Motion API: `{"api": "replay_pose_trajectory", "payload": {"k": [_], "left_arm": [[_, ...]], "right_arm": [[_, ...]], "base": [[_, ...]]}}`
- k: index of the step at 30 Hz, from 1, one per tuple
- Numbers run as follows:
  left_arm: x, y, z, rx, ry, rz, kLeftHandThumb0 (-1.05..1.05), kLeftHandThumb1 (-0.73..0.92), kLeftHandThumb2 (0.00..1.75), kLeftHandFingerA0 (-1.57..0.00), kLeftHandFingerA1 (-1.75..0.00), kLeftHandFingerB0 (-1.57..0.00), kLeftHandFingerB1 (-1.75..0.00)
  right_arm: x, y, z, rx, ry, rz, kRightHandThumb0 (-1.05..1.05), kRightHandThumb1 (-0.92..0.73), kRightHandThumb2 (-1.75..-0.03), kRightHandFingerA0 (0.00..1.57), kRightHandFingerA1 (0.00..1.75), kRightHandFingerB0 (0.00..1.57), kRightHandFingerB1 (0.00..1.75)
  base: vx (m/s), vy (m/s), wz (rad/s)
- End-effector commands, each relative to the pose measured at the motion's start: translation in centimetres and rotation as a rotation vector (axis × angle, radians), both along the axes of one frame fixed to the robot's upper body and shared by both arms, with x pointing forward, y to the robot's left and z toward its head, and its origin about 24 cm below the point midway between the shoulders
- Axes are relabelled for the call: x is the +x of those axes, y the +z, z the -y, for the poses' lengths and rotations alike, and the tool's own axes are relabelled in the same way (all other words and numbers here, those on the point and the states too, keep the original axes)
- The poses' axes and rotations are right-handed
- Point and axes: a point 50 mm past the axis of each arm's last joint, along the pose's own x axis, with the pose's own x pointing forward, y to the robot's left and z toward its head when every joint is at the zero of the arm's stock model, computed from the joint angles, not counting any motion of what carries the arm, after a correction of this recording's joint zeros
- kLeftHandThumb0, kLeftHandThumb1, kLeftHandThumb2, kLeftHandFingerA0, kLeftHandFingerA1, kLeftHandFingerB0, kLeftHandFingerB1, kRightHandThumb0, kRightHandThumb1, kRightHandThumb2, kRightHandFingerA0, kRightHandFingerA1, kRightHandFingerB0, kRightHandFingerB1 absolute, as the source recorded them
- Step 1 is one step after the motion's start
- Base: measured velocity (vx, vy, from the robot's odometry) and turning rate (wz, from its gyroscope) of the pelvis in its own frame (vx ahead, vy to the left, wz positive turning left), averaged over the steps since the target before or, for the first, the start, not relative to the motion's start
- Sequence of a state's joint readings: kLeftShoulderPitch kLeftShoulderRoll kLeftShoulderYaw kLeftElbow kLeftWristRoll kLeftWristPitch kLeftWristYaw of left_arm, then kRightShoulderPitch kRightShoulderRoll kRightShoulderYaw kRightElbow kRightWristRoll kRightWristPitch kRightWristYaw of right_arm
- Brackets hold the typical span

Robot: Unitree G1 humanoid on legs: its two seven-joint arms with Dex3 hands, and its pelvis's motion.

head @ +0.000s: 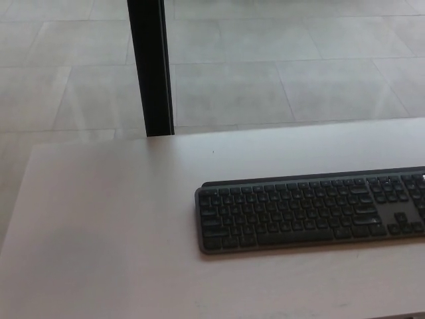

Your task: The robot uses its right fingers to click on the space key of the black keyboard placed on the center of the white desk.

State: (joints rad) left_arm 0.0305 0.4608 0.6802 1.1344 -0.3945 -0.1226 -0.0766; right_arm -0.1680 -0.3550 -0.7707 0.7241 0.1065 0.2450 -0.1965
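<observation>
The white desk (99, 232) is filling the near half of the head view, and the black keyboard (309, 212) is serving as the landmark here. It is lying flat on the desk, running off the picture's right edge, so its far-right keys are being cut from sight. Neither of the robot's hands is showing anywhere; whether the right hand's fingers are spread or curled cannot be told, and the same goes for the left.

The space key (282, 237) is sitting in the keyboard's nearest row, roughly midway along the visible part, a long bar slightly blurred against its neighbours. Nothing is touching it, so the press appears not yet begun.

To the keyboard's left the desk is lying bare. Beyond the keyboard's back edge the desk is ending, and past that a black post (151, 66) is standing upright, up and left of the keyboard, with a grey tiled floor (279, 66) stretching away behind it.

The risks from here are looking plain. The hand's fingers are thick and the keys are packed tight, so a finger coming down a little far from the near edge could be striking the letter row instead of, or together with, the space key. A slanted push could be sliding the keyboard across the smooth desk. With the keyboard partly out of frame, aiming for the bar's middle is also harder.
</observation>
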Motion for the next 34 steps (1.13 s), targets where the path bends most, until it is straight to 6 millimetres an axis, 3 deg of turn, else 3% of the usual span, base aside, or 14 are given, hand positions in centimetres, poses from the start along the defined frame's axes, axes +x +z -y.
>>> {"api": "replay_pose_trajectory", "payload": {"k": [1, 8, 16, 20, 21, 22, 24, 25, 27, 32, 34], "left_arm": [[0.34, 0.28, -0.12, 0.013, 0.008, 0.007, -0.41, 0.68, 0.58, -0.70, -0.66, -0.52, -0.55], [0.54, 0.34, -0.28, 0.012, 0.014, -0.004, -0.41, 0.67, 0.59, -0.73, -0.64, -0.53, -0.54], [0.71, 0.79, -0.58, 0.037, -0.003, -0.007, -0.44, 0.68, 0.60, -0.69, -0.63, -0.50, -0.52], [0.90, 0.96, -0.59, 0.042, -0.014, 0.002, -0.43, 0.68, 0.59, -0.68, -0.62, -0.51, -0.51], [0.93, 0.96, -0.50, 0.051, -0.017, 0.007, -0.44, 0.67, 0.59, -0.69, -0.63, -0.53, -0.53], [0.91, 0.90, -0.51, 0.045, -0.010, 0.014, -0.43, 0.67, 0.59, -0.68, -0.62, -0.55, -0.54], [0.97, 0.83, -0.43, 0.043, -0.009, 0.016, -0.43, 0.67, 0.59, -0.68, -0.62, -0.55, -0.54], [0.97, 0.79, -0.47, 0.041, -0.002, 0.006, -0.44, 0.68, 0.59, -0.69, -0.61, -0.52, -0.53], [0.96, 0.69, -0.42, 0.039, 0.002, -0.001, -0.44, 0.67, 0.59, -0.70, -0.61, -0.53, -0.53], [1.18, 0.78, -0.47, 0.038, 0.002, 0.000, -0.43, 0.68, 0.59, -0.69, -0.62, -0.52, -0.52], [1.16, 0.81, -0.50, 0.039, 0.007, 0.002, -0.42, 0.68, 0.59, -0.70, -0.62, -0.52, -0.52]], "right_arm": [[0.26, 0.01, -0.26, 0.006, -0.017, 0.024, -0.32, -0.61, -0.61, 0.84, 1.61, 0.72, 0.51], [0.52, 0.06, -0.50, -0.005, 0.004, 0.024, -0.34, -0.62, -0.61, 0.85, 1.65, 0.74, 0.55], [0.78, -0.04, -0.75, -0.007, 0.034, 0.057, -0.31, -0.61, -0.61, 0.84, 1.51, 0.69, 0.51], [1.01, 0.15, -0.80, -0.002, 0.036, 0.059, -0.32, -0.62, -0.62, 0.84, 1.60, 0.70, 0.53], [1.05, 0.20, -0.78, -0.001, 0.034, 0.057, -0.33, -0.61, -0.61, 0.83, 1.56, 0.70, 0.52], [1.09, 0.30, -0.81, 0.001, 0.035, 0.061, -0.38, -0.51, -0.84, 0.97, 1.28, 0.66, 0.64], [1.17, 0.39, -0.77, 0.000, 0.036, 0.063, -0.38, -0.51, -0.84, 0.97, 1.28, 0.66, 0.64], [1.18, 0.44, -0.83, -0.014, 0.041, 0.050, -0.31, -0.60, -0.61, 0.83, 1.50, 0.68, 0.50], [1.16, 0.37, -0.79, -0.014, 0.045, 0.061, -0.31, -0.62, -0.61, 0.82, 1.56, 0.69, 0.51], [1.21, 0.24, -0.85, -0.015, 0.047, 0.064, -0.30, -0.63, -0.61, 0.80, 1.59, 0.68, 0.50], [1.17, 0.15, -0.88, -0.009, 0.042, 0.064, -0.30, -0.61, -0.61, 0.81, 1.51, 0.69, 0.49]], "base": [[0.00, 0.000, 0.00], [0.00, 0.000, 0.00], [0.00, 0.000, 0.00], [0.00, 0.000, 0.00], [0.00, 0.000, 0.00], [0.00, 0.000, 0.00], [0.00, 0.000, 0.00], [0.00, 0.000, 0.00], [0.00, 0.000, 0.00], [0.00, 0.000, 0.00], [0.00, 0.000, 0.00]]}}
